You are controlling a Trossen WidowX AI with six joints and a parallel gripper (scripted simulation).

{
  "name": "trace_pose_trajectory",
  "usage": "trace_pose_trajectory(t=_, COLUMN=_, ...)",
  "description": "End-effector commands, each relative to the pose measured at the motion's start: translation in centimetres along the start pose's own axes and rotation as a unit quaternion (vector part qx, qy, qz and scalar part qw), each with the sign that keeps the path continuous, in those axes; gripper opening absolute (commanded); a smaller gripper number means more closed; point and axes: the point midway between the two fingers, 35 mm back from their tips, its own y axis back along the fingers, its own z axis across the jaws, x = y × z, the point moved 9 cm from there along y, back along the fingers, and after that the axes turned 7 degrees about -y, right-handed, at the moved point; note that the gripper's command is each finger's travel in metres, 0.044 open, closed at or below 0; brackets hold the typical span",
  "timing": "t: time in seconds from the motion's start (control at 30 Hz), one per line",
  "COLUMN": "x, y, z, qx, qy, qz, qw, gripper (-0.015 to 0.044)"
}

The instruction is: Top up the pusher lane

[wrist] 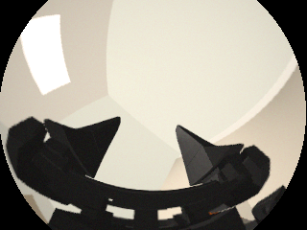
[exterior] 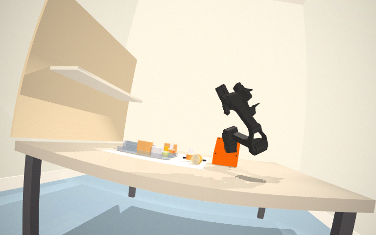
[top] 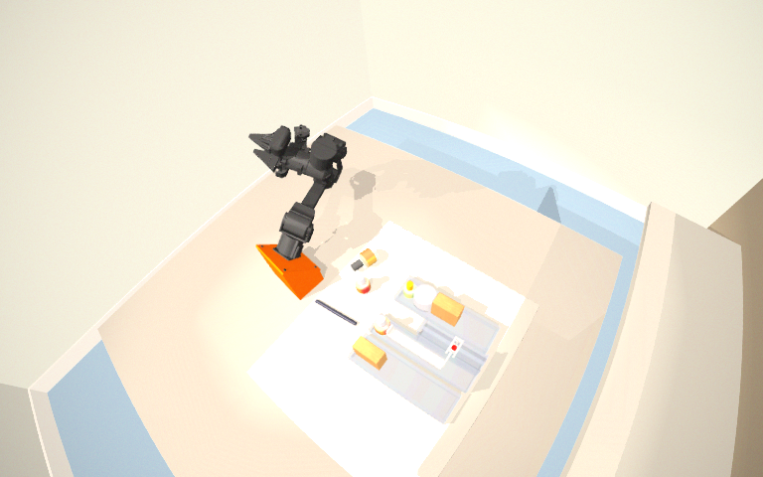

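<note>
My gripper (top: pixel 252 143) (exterior: pixel 255 96) (wrist: pixel 149 124) is open and empty, raised high and facing away from the lanes. A jar with a white top and orange-red body (top: pixel 381 325) (exterior: pixel 172 151) stands near the front end of the middle clear lane (top: pixel 475 378). A similar loose jar (top: pixel 363 285) (exterior: pixel 189 156) stands upright on the white sheet in front of the lanes. An orange jar (top: pixel 368 257) (exterior: pixel 197 159) lies on its side beside it. A small white plate with a red dot (top: pixel 454 347) is farther back at the lane; the pusher plate cannot be made out clearly.
One side lane holds a yellow-topped jar (top: pixel 408 288) (exterior: pixel 165 153), a white tub (top: pixel 425 297) (exterior: pixel 156 150) and an orange block (top: pixel 447 309) (exterior: pixel 145 147). Another orange block (top: pixel 370 353) is in the other side lane. A dark rod (top: pixel 336 312) lies in front. A shelf (exterior: pixel 97 84) overhangs behind.
</note>
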Motion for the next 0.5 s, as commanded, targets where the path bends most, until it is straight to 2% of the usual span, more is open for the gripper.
trace_pose_trajectory(t=0.0, x=0.1, y=0.0, z=0.1, qx=-0.001, qy=0.008, qz=0.007, qw=1.0, gripper=0.0426)
trace_pose_trajectory(t=0.1, x=2.0, y=0.4, z=1.2, qx=-0.016, qy=0.125, qz=0.105, qw=0.986, gripper=0.044)
trace_pose_trajectory(t=0.23, x=5.1, y=1.8, z=2.6, qx=-0.064, qy=0.32, qz=0.261, qw=0.909, gripper=0.044)
trace_pose_trajectory(t=0.33, x=7.4, y=3.4, z=3.2, qx=-0.114, qy=0.45, qz=0.364, qw=0.807, gripper=0.044)
trace_pose_trajectory(t=0.47, x=10.1, y=6.3, z=3.5, qx=-0.196, qy=0.586, qz=0.482, qw=0.621, gripper=0.044)
